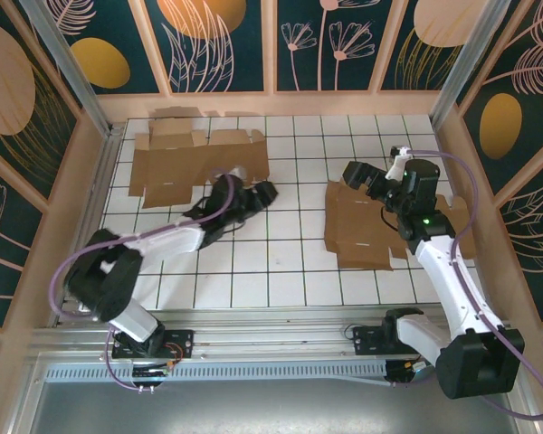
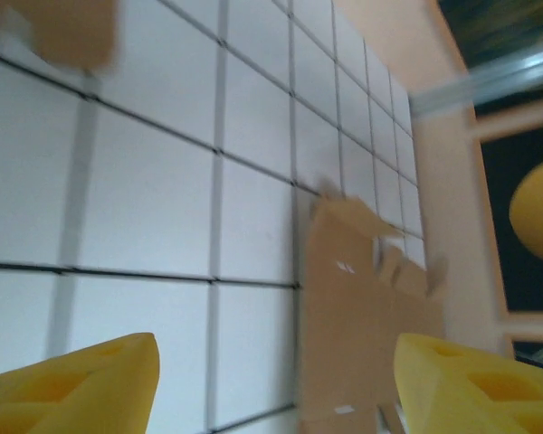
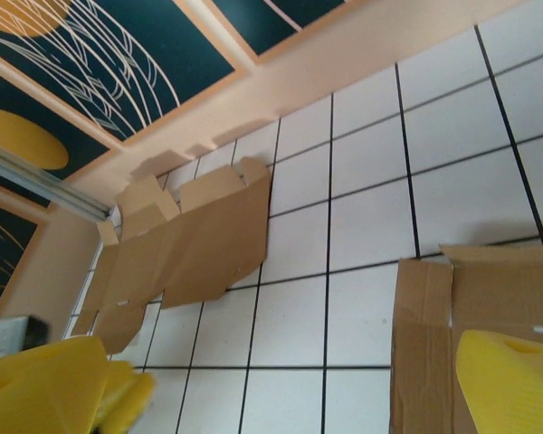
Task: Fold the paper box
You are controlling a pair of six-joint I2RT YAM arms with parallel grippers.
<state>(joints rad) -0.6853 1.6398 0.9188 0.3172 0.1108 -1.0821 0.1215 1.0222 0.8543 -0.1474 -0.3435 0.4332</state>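
Two flat brown paper box blanks lie on the white tiled table. One blank (image 1: 199, 163) lies at the back left and also appears in the right wrist view (image 3: 181, 244). The other blank (image 1: 371, 226) lies on the right (image 2: 362, 307) (image 3: 489, 307). My left gripper (image 1: 261, 193) moves fast, well above the table, just off the near right corner of the left blank. In its wrist view the left gripper (image 2: 276, 362) is open, its yellow fingers (image 2: 81, 384) wide apart over tiles and part of a brown blank. My right gripper (image 1: 360, 174) hovers over the right blank's back left corner, open (image 3: 285, 371) and holding nothing.
Peach walls (image 1: 281, 104) with dark painted panels close in the table at the back and both sides. A metal rail (image 1: 281, 339) runs along the near edge by the arm bases. Bare tiles (image 1: 290, 253) stretch between the two blanks.
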